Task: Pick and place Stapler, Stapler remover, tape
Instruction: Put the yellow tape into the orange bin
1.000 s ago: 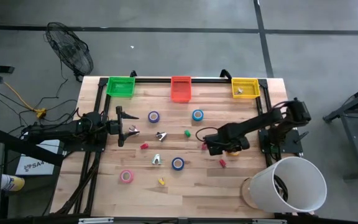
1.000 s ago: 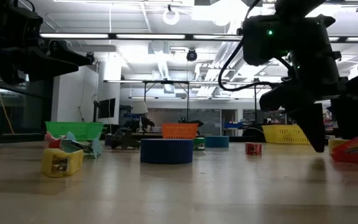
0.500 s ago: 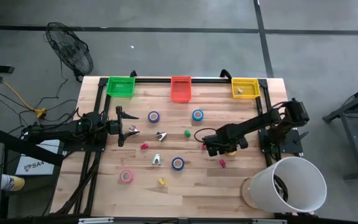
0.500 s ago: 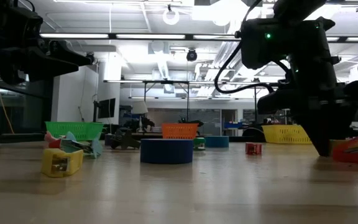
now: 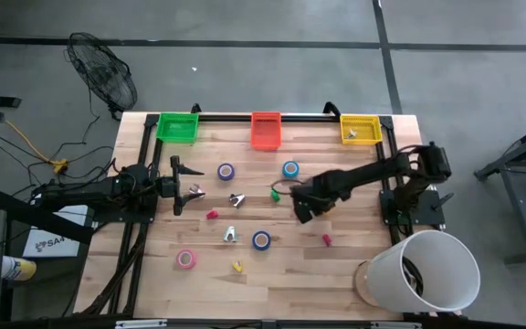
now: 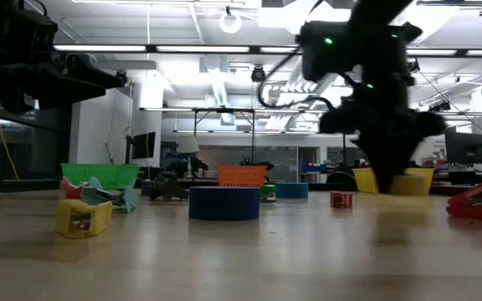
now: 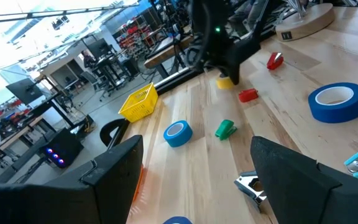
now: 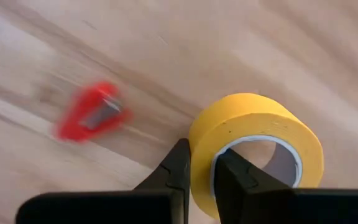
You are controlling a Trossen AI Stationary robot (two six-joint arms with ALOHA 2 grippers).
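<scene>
— Tape rolls first: what lies on the counter (image 5: 290, 274), starting from the left?

— Seen from above, a pink roll (image 5: 185, 260) sits lowest on the left side. Up and to its right is a purple roll (image 5: 226, 171). Further right come two blue ones, the lower blue roll (image 5: 261, 240) near the middle of the counter and the upper blue roll (image 5: 289, 169) closer to the bins. All four are small flat rings with open centres, and each lies on its side, well apart from the others.

— And the left hand?

— The left hand (image 5: 188, 188) hangs over the left part of the counter with its fingers spread wide and nothing between them. Its own camera looks out between those fingers at the rolls beyond.

— Is there a yellow roll?

— Yes, the yellow roll (image 8: 253, 118) is in the right hand (image 5: 300, 206), a little right of the counter's middle, just below the upper blue roll. The hand is clamped on it: one finger is outside the ring and the other is inside the hole, pinching the wall. The roll is bright yellow on the outside with a pale inner core. I cannot tell whether it is clear of the wood.

— Anything near it?

— A small red stapler (image 8: 92, 118) lies on the wood beside it. Along the far edge stand a green bin (image 5: 177, 126), a red bin (image 5: 266, 130) and a yellow bin (image 5: 361, 129).
</scene>
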